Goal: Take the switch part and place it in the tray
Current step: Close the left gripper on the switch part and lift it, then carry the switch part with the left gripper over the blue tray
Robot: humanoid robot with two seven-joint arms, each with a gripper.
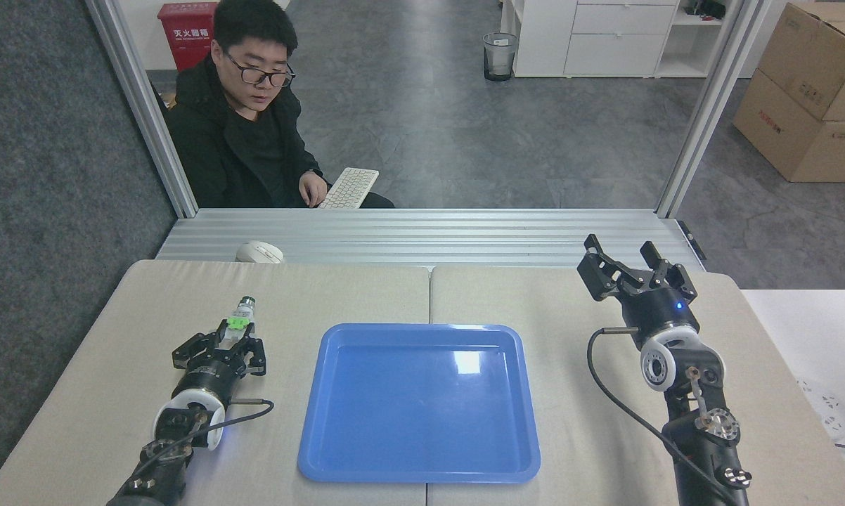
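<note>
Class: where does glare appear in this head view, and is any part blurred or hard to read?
Head view: a white glare patch sits on the glossy blue tray; everything is sharp, though the small switch part at the left gripper shows little detail.

A table point(148, 422) covered in beige fabric is seen, split by a seam down the middle into a left and a right half. A glossy blue tray point(310, 464) with a raised rim is laid flat near the centre, across the seam, mostly on the left half. Behind the table a ribbed metal ledge point(465, 235) is set, and a white computer mouse point(259, 252) is rested on its left part.
</note>
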